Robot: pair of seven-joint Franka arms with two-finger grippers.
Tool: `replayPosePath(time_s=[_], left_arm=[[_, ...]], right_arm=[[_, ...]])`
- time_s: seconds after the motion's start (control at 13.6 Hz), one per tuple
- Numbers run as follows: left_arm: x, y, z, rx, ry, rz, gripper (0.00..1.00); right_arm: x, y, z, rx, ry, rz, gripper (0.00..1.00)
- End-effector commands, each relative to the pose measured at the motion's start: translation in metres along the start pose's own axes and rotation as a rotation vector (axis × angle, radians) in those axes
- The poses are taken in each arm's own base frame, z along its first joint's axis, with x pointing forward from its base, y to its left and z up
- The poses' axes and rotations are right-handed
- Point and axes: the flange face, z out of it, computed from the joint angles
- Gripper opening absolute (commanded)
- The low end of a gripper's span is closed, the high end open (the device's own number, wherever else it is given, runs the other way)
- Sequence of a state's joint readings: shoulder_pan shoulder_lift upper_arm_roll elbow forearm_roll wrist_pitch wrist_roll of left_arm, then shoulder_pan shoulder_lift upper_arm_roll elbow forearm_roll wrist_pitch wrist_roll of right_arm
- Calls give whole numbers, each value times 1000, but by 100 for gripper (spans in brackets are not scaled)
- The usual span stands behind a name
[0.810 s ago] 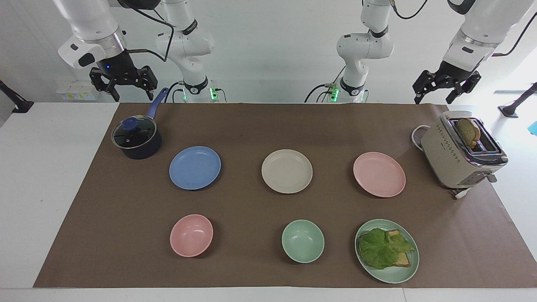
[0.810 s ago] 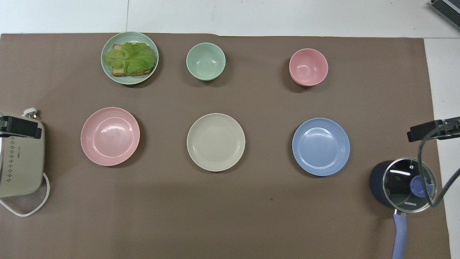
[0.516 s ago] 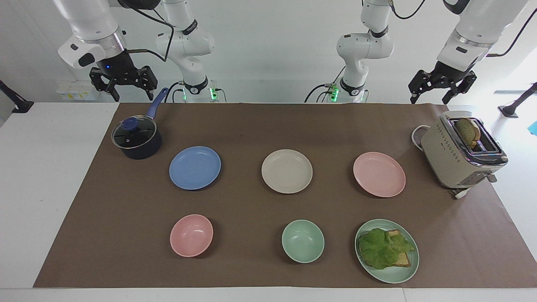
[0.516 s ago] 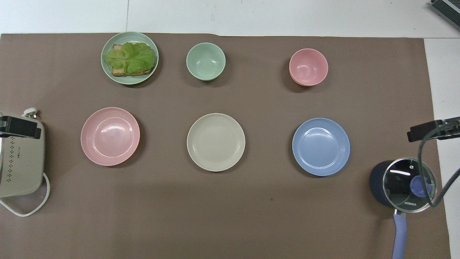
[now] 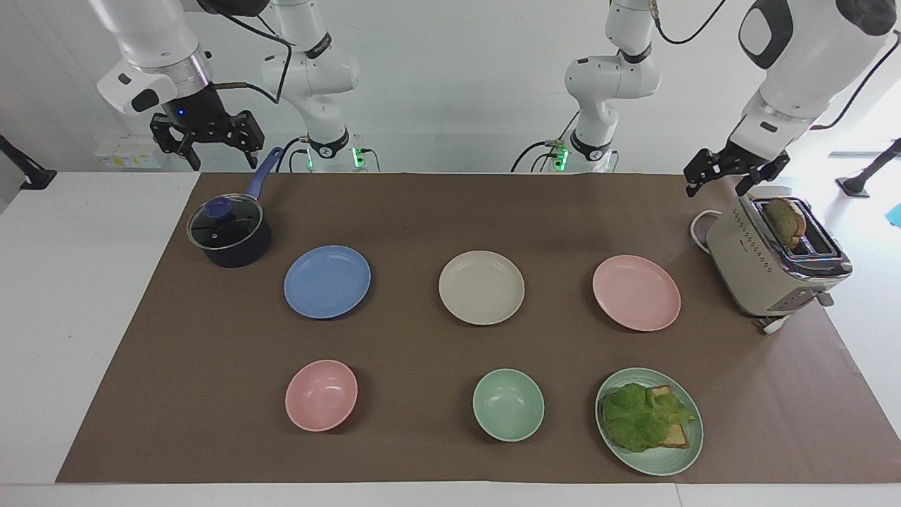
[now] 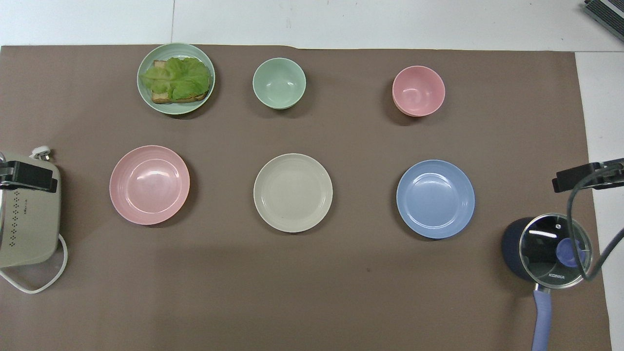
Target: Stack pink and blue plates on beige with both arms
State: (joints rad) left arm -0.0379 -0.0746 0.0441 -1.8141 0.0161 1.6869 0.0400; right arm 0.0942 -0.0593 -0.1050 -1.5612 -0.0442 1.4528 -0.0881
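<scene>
Table (image 5: 84, 317) w/ brown mat (image 5: 422, 211). Toaster (image 5: 771, 257) at left arm's end, lidded saucepan (image 5: 229, 231) at right arm's end. Beige plate (image 5: 481, 287) sits mid-row, betw. blue plate (image 5: 327, 282) & pink plate (image 5: 636, 292), all apart, nothing stacked. Left tool (image 5: 725, 179) hangs wide & empty over the toaster's robot-side end; right tool (image 5: 204, 141) wide & empty, up high, off the saucepan's side opposite the handle. Step, I'd judge: approach, prob. left arm first. Next calls for dropping to the pink plate's rim & pinching it.
</scene>
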Motion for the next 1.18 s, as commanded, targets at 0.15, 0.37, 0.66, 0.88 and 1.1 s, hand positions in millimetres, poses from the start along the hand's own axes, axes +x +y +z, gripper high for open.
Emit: replayPosePath(time_s=[0.15,0.37,0.66,0.88,1.1], left_arm=[[13,-15,104,3,21,-28,100],[29,-21,161,4,8,-42,100],[35,-26,210,5,0,-89,100],[30,-26,225,5,6,-116,100],[25,-26,237,3,-6,-126,100]], right_arm=[[-2,5,0,2,1,-17,100],[-2,5,0,2,1,-17,100],[-2,5,0,2,1,-17,100],[-2,5,1,2,0,-18,100],[-2,5,2,3,-3,-18,100]])
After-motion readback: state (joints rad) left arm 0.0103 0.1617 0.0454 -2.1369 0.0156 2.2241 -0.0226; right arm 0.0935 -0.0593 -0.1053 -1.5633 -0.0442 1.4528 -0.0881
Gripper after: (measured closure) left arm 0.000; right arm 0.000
